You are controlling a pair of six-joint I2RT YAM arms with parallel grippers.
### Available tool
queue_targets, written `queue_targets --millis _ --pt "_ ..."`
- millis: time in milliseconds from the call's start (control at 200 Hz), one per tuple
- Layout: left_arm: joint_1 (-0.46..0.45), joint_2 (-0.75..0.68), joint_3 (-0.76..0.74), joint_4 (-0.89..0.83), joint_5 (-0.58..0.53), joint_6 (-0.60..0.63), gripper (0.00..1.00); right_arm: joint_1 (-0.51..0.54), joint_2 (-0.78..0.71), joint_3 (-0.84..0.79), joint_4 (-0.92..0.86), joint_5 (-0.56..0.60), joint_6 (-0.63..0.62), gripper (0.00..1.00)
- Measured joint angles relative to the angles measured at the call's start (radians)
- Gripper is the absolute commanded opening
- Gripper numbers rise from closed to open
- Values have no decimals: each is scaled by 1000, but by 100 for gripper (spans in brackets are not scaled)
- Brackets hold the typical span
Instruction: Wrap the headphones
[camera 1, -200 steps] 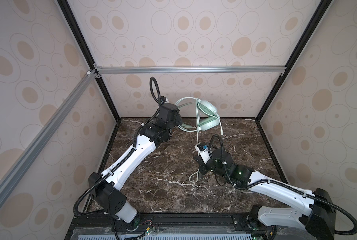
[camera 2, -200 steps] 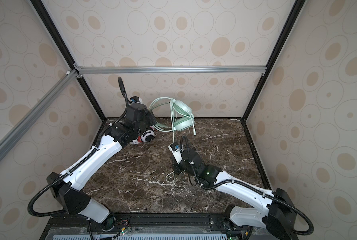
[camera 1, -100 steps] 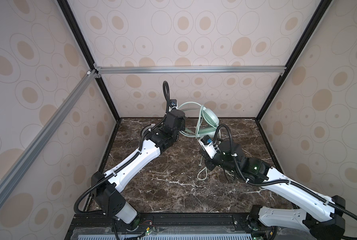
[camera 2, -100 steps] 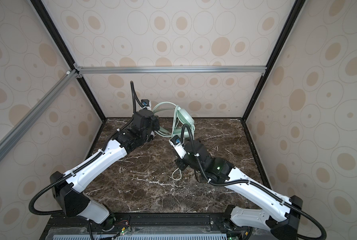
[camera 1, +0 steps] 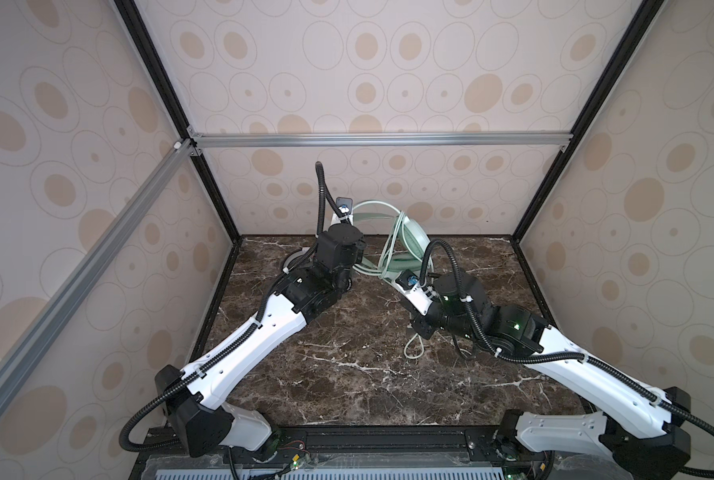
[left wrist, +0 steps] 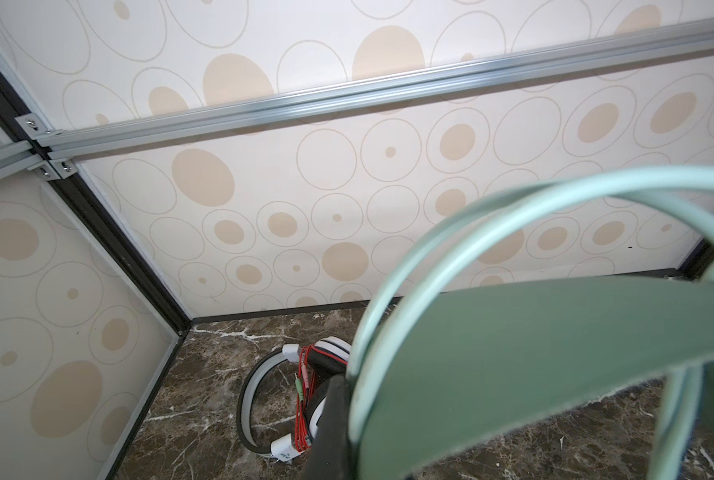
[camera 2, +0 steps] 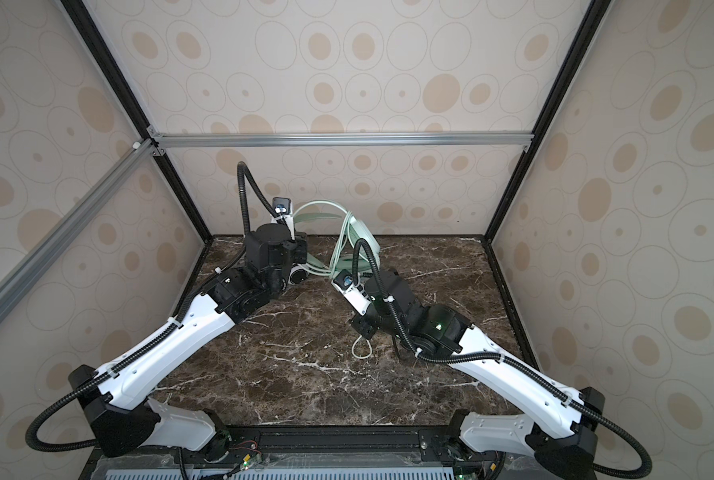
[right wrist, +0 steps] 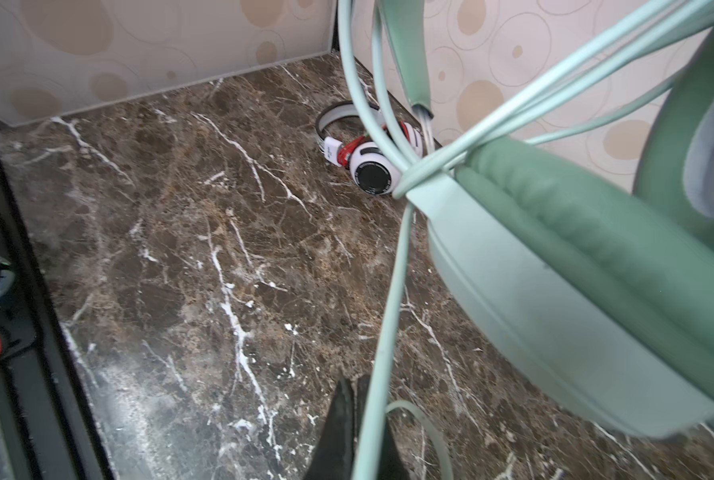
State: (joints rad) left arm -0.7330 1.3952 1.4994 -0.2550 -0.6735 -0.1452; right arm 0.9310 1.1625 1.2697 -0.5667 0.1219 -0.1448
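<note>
Right pincer [right wrist: 355, 392] moved rearward, pinching cable [right wrist: 392, 291] near mint headset [right wrist: 554, 257]; left pincer [left wrist: 338, 399] clamps band [left wrist: 554, 353].

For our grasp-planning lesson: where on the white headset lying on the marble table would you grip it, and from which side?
Probably mid-arc on the headband of the white headset, coming from above and straddling it. The band seems to lie flat, is thin, and arches clear of the bulky cups.

No legible text or labels
</note>
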Motion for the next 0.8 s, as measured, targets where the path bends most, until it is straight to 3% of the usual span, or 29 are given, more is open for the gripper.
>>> queue_targets --millis 145,265,520,645,800 --pt "0 -11 21 -25 -15 -8 0 0 -38 -113 105 -120 60 0" --pt "-2 10 122 -83 -2 -10 0 0 -73 -197 191 -175 109 0" --pt "-13 117 494 -236 91 -79 0 -2 -161 -293 404 -134 176 0" --pt "-13 148 582 -270 129 -133 0 -2 -172 -304 483 -114 193 1" --pt "-12 182 634 -278 211 -187 0 -3 -173 -364 570 -99 224 12"
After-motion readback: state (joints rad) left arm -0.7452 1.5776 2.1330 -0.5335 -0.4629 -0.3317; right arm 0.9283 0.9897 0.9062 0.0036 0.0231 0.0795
